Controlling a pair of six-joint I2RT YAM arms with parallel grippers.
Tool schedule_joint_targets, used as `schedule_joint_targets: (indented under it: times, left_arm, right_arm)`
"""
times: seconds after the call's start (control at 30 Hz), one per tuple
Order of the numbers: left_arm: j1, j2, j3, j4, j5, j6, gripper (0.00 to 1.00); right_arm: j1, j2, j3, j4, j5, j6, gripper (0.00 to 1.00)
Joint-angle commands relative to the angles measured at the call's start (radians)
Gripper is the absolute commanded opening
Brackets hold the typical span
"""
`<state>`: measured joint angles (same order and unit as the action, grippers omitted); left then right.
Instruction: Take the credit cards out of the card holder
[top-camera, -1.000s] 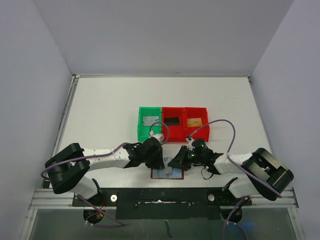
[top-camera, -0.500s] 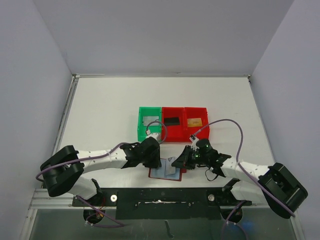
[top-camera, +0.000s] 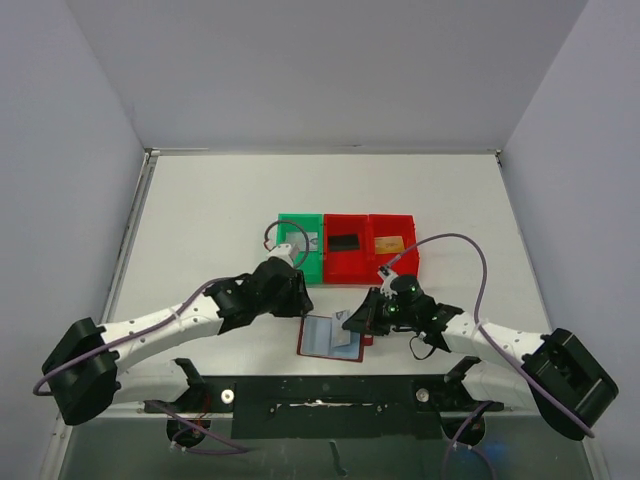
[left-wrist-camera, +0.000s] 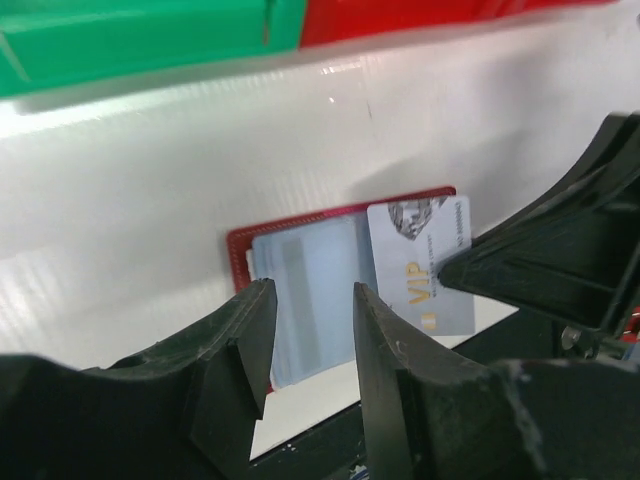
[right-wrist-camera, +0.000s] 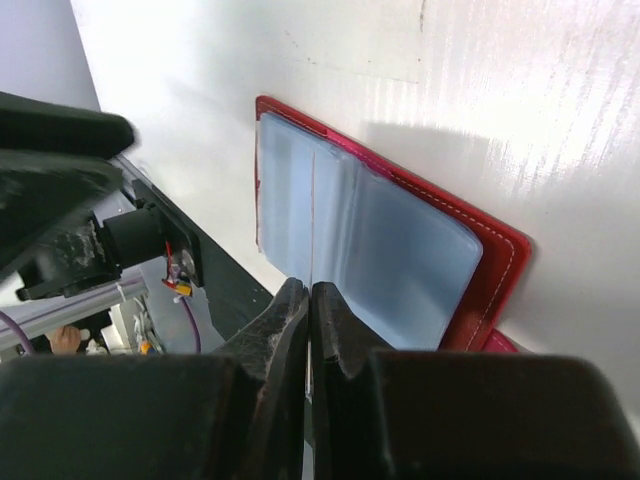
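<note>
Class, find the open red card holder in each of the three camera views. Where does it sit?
Top external: card holder low centre of the picture.
Left wrist: card holder mid-frame, lying open.
Right wrist: card holder centre-right, pale pockets showing.
Shared landmark: the right gripper, pinching a silver card at the holder's edge.

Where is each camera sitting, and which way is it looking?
Top external: above and behind the arms' bases, looking down at the table; left arm and right arm show.
Left wrist: on the left arm, looking past its open left end effector at the card holder and silver card.
Right wrist: on the right arm, looking past its right end effector, shut on that card, at the holder.
Shared: all three show the open card holder.
</note>
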<state>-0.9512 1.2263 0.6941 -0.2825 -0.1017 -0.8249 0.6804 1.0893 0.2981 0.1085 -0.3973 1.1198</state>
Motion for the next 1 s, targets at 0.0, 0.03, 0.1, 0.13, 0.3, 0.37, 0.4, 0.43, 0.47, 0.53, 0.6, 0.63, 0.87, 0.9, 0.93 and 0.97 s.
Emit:
schedule_joint_targets:
  times: [0.0, 0.03, 0.1, 0.13, 0.3, 0.37, 0.4, 0.43, 0.47, 0.53, 0.6, 0.63, 0.87, 0.9, 0.93, 0.97]
  left_arm:
    - [0.078, -0.104, 0.006, -0.062, -0.005, 0.048, 0.37]
    - [0.096, -0.124, 0.009, -0.081, 0.0, 0.055, 0.38]
    - [0.131, -0.166, 0.009, -0.109, 0.01, 0.069, 0.43]
    - [0.15, -0.188, 0.007, -0.121, 0.016, 0.077, 0.45]
    - [0.263, -0.263, 0.003, -0.165, 0.054, 0.125, 0.56]
    - [0.306, -0.28, 0.012, -0.181, 0.063, 0.15, 0.6]
    - [0.327, -0.284, 0.018, -0.19, 0.067, 0.163, 0.63]
    - [0.35, -0.288, 0.027, -0.198, 0.075, 0.178, 0.64]
    - [0.371, -0.291, 0.036, -0.209, 0.083, 0.194, 0.65]
    - [0.414, -0.296, 0.053, -0.221, 0.092, 0.228, 0.68]
    - [0.454, -0.3, 0.064, -0.233, 0.094, 0.259, 0.72]
    - [0.473, -0.3, 0.07, -0.243, 0.102, 0.283, 0.74]
    - [0.607, -0.358, 0.09, -0.26, 0.109, 0.316, 0.86]
    - [0.623, -0.363, 0.087, -0.257, 0.108, 0.32, 0.86]
    - [0.639, -0.367, 0.083, -0.249, 0.109, 0.325, 0.86]
    - [0.654, -0.369, 0.082, -0.247, 0.103, 0.326, 0.86]
  right_arm:
    - [0.014, 0.076, 0.029, 0.137, -0.023, 0.022, 0.0]
    - [0.014, 0.095, 0.026, 0.156, -0.029, 0.029, 0.0]
    - [0.021, 0.139, 0.023, 0.183, -0.04, 0.027, 0.0]
    - [0.024, 0.154, 0.019, 0.196, -0.039, 0.025, 0.0]
    - [0.027, 0.189, 0.022, 0.128, 0.013, 0.013, 0.0]
    - [0.028, 0.185, 0.033, 0.086, 0.027, 0.0, 0.0]
    - [0.028, 0.179, 0.033, 0.092, 0.017, -0.006, 0.0]
    - [0.028, 0.163, 0.025, 0.139, -0.001, -0.01, 0.0]
    - [0.028, 0.138, 0.01, 0.188, -0.025, -0.005, 0.0]
    - [0.025, 0.083, 0.004, 0.223, -0.04, -0.005, 0.0]
    - [0.025, 0.027, 0.042, 0.157, -0.032, -0.059, 0.0]
    - [0.024, 0.008, 0.077, 0.112, -0.022, -0.096, 0.0]
    - [0.027, -0.149, 0.169, -0.012, 0.106, -0.29, 0.0]
    - [0.03, -0.167, 0.176, -0.015, 0.125, -0.317, 0.0]
    - [0.037, -0.184, 0.185, -0.023, 0.147, -0.351, 0.0]
    - [0.043, -0.199, 0.195, -0.029, 0.168, -0.387, 0.0]
